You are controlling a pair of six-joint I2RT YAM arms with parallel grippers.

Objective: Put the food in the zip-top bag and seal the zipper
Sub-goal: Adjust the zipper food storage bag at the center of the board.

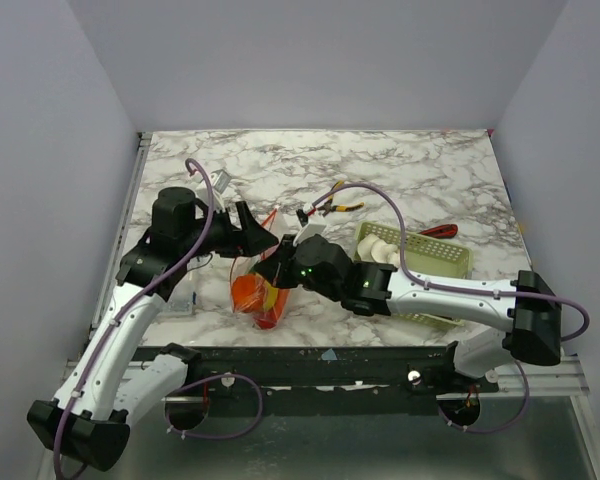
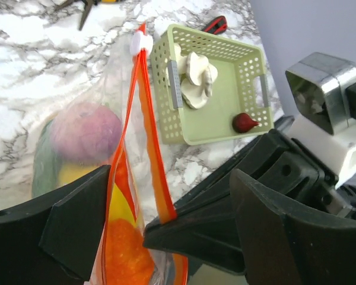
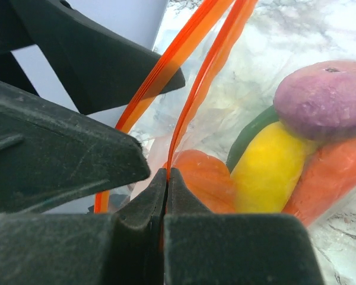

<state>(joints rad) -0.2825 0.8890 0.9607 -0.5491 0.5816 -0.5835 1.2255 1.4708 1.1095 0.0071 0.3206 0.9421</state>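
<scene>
With the food point(image 3: 323, 98) inside the zip-top bag point(image 1: 258, 295) near the table's point(image 1: 430, 170) near edge, the right gripper point(image 3: 166, 178) pinches the zipper point(image 2: 157, 166) while the left gripper point(image 2: 171, 178) straddles it wide apart; the left should probably close just beside that pinch and slide along, keeping the strip taut.

Marble-patterned tabletop point(image 1: 400, 170), white with grey veining, enclosed by plain pale walls point(image 1: 310, 60) on three sides. Right of centre stands a pale green perforated basket point(image 1: 442, 258), holding white garlic-like bulbs point(image 1: 378, 245) toward its left end. Just behind the basket's far right corner lies a red-handled object point(image 1: 440, 231); its type cannot be made out. Yellow-handled pliers point(image 1: 330, 208) lie flat near the middle of the tabletop, left of the basket and apart from it.
</scene>
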